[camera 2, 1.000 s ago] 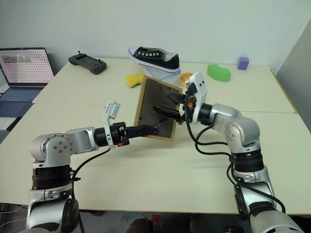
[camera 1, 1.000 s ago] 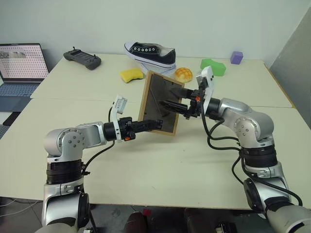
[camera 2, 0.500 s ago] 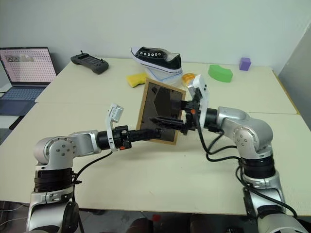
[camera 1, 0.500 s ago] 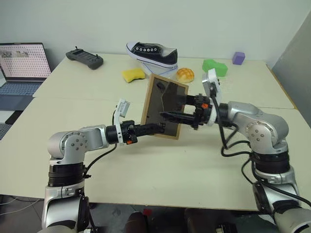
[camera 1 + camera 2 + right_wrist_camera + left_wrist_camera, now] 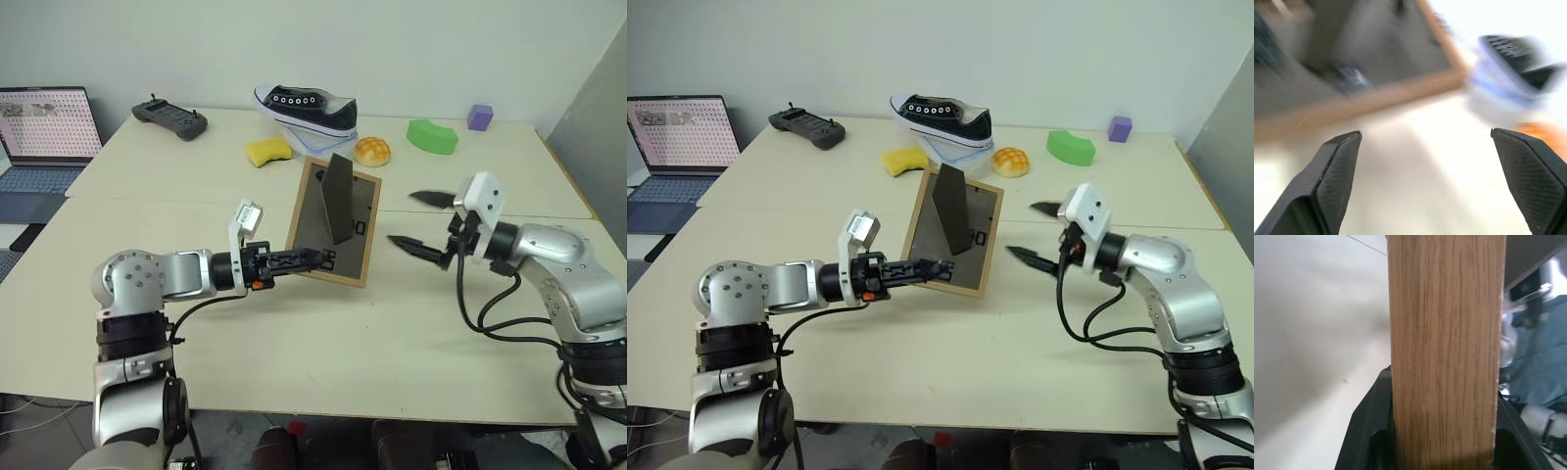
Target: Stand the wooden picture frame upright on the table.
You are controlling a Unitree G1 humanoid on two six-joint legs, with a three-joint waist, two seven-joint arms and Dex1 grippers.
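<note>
The wooden picture frame point(image 5: 315, 227) is over the middle of the table point(image 5: 294, 338), its dark back panel towards me and its fold-out stand point(image 5: 339, 196) sticking out. It leans, with its lower edge well above the tabletop. My left gripper point(image 5: 315, 258) is shut on the frame's left wooden edge; in the left wrist view the light-wood rail point(image 5: 1444, 357) sits between the black fingers point(image 5: 1369, 431). My right gripper point(image 5: 419, 221) hangs open to the right of the frame, clear of it. In the right wrist view its fingers point(image 5: 1332, 181) stand wide apart, the frame point(image 5: 1352, 63) blurred beyond.
At the back of the table lie a black-and-white shoe point(image 5: 306, 108), a yellow sponge point(image 5: 266, 151), a bun point(image 5: 371, 150), a green block point(image 5: 431, 135), a purple cube point(image 5: 479, 117) and a black controller point(image 5: 169, 117). An open laptop point(image 5: 44, 137) stands far left.
My right gripper has left the frame's back and drawn away to the right. The stand now sticks out from the back panel. My left gripper has rolled with the frame in its grip.
</note>
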